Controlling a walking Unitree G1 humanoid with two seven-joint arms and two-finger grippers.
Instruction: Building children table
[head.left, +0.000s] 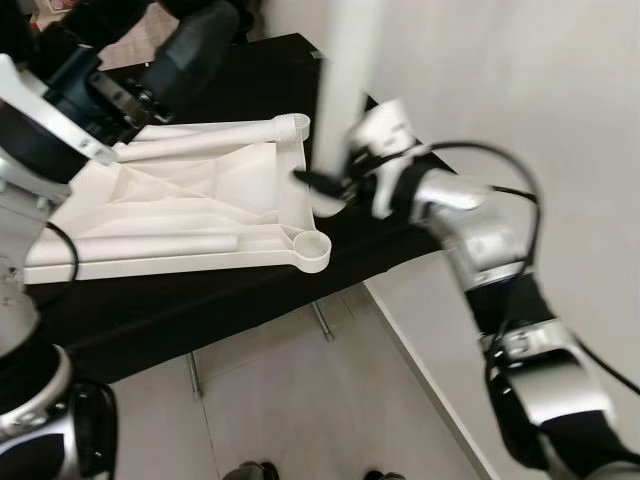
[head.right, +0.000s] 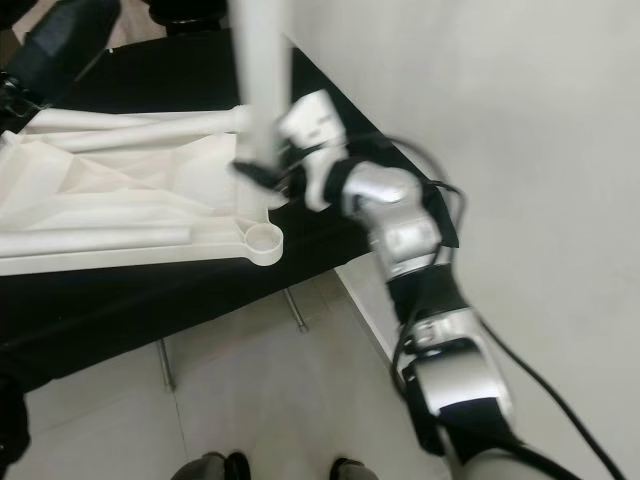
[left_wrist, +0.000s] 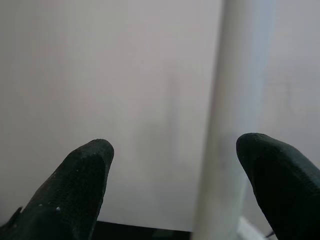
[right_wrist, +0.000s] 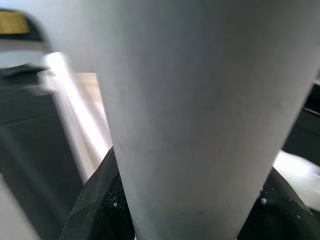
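The white children's table top (head.left: 190, 215) lies upside down on a black table (head.left: 250, 295). It has round sockets at its corners, one near (head.left: 313, 247) and one far (head.left: 292, 124). Two white legs lie on it, one along the far side (head.left: 200, 140) and one along the near side (head.left: 150, 243). My right gripper (head.left: 335, 185) is shut on a third white leg (head.left: 345, 90), holding it upright at the top's right edge between the two sockets. In the right wrist view that leg (right_wrist: 190, 100) sits between the black fingers (right_wrist: 97, 205). My left gripper (left_wrist: 175, 170) is open, facing that upright leg (left_wrist: 235, 110).
A white wall (head.left: 560, 100) rises close on the right, right behind my right arm. Pale tiled floor (head.left: 300, 400) lies below the black table's near edge, with a thin metal table leg (head.left: 322, 320) and a person's feet (head.left: 250, 470) at the bottom.
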